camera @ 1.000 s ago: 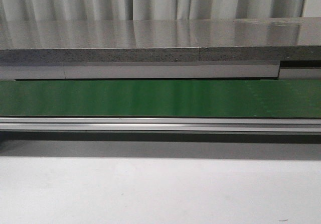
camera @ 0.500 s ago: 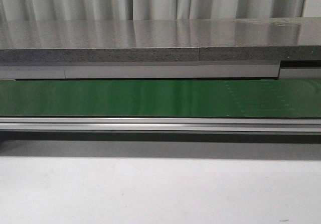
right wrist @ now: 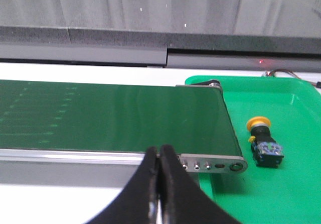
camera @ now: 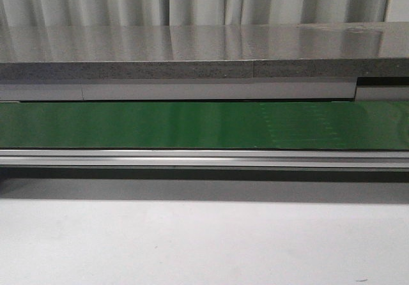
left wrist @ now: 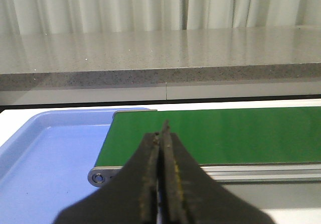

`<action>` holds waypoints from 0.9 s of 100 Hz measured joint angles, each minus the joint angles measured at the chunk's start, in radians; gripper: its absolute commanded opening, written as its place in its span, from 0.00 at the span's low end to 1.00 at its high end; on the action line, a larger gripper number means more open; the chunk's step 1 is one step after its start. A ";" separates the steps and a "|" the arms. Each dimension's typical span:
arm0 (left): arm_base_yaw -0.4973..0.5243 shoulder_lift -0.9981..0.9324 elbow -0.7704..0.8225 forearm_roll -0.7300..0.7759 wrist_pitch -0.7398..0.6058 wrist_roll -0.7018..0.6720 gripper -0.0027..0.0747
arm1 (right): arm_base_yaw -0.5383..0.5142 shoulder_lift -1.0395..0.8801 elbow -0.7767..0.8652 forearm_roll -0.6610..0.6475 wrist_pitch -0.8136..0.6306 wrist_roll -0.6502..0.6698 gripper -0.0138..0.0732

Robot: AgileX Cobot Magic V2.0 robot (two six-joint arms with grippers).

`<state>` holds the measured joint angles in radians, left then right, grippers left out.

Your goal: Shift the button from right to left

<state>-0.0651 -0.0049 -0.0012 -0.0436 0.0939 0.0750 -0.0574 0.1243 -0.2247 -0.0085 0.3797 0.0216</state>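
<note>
The button (right wrist: pixel 263 139), with an orange-yellow cap on a black body and a bluish end, lies on its side in a green tray (right wrist: pixel 281 184), apart from the conveyor's end. It shows only in the right wrist view. My right gripper (right wrist: pixel 159 152) is shut and empty, over the near rail of the green belt (right wrist: pixel 110 118), well short of the button. My left gripper (left wrist: pixel 162 133) is shut and empty, in front of the belt's other end (left wrist: pixel 215 133). Neither gripper appears in the front view.
A blue tray (left wrist: pixel 45 163) sits at the belt's left end. The green belt (camera: pixel 204 125) runs across the front view behind an aluminium rail (camera: pixel 204 159). A grey stone counter (camera: pixel 204 52) and curtains stand behind. White tabletop (camera: pixel 204 240) lies in front.
Faint light markings on the belt have drifted leftward across the front view. Nothing else has moved.
</note>
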 measured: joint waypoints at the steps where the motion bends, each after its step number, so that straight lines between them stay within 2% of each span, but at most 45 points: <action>1: 0.000 0.000 0.000 0.000 0.000 0.000 0.01 | 0.000 0.005 -0.007 0.000 0.006 0.000 0.08; 20: 0.000 0.000 0.000 0.000 0.000 0.000 0.01 | 0.000 0.163 -0.199 0.000 0.132 0.000 0.08; 52: 0.000 0.000 0.000 0.000 0.000 0.000 0.01 | 0.000 0.445 -0.422 -0.003 0.180 0.000 0.08; 72: 0.000 0.000 0.000 0.000 0.000 0.000 0.01 | 0.000 0.661 -0.558 -0.007 0.311 0.090 0.08; 90: 0.000 0.000 0.000 0.000 0.000 0.000 0.01 | -0.014 0.809 -0.637 -0.012 0.391 0.116 0.08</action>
<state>-0.0651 -0.0049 -0.0012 -0.0436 0.0939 0.0750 -0.0711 0.9336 -0.8614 -0.0203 0.7705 0.1372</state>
